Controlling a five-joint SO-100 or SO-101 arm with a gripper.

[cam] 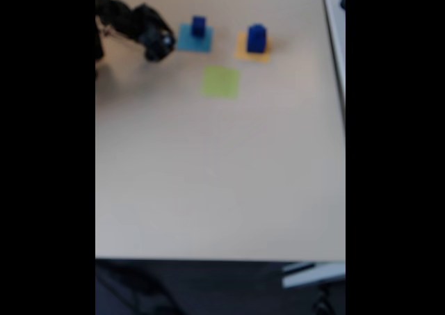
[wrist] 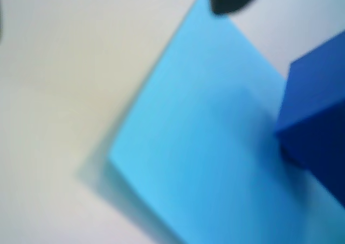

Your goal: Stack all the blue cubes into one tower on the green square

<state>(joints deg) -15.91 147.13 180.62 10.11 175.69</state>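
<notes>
office-like room: plain beige table, dark floor

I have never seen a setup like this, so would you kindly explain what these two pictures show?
It is a small robot arm on a beige table. The fixed view looks across the table; the blurry close-up comes from a camera on the arm's wrist. Three flat squares lie there: a light-blue square, an orange-yellow square and a bare green square. One blue cube stands on the light-blue one, another blue cube on the orange-yellow one. The tool sits beside the light-blue square, apparently holding nothing.
</notes>
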